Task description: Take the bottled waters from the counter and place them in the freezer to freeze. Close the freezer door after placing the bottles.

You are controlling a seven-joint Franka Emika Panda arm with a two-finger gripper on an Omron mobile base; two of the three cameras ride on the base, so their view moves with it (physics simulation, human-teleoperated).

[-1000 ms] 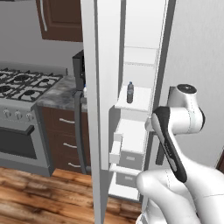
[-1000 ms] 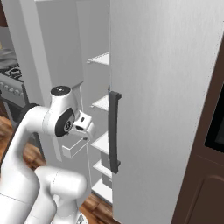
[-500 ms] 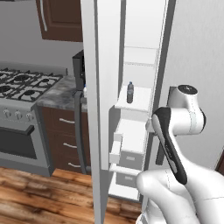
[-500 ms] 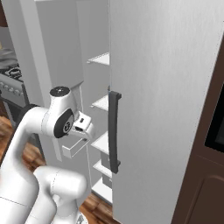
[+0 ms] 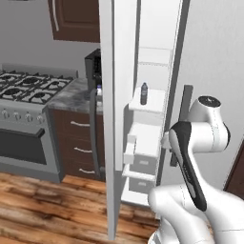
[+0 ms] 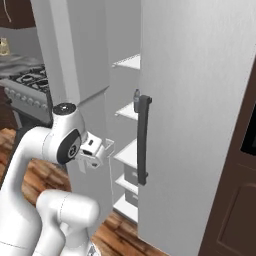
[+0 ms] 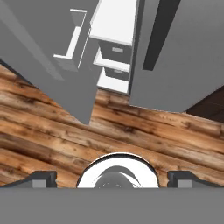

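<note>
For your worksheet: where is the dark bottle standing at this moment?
In the left base view the bottle stands upright on a white shelf inside the open freezer, just right of the freezer door.

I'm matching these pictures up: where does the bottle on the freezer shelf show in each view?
Left base view: bottle stands upright on a white shelf, upper middle.
Right base view: its top peeks above the dark handle, at.
Hand view: not in it.
Shared landmark: that handle.

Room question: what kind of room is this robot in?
Most likely a home kitchen. There is a grey gas stove, a tall light-grey fridge with its freezer door open on white shelves, and a speckled stone counter over dark brown drawers.
</note>
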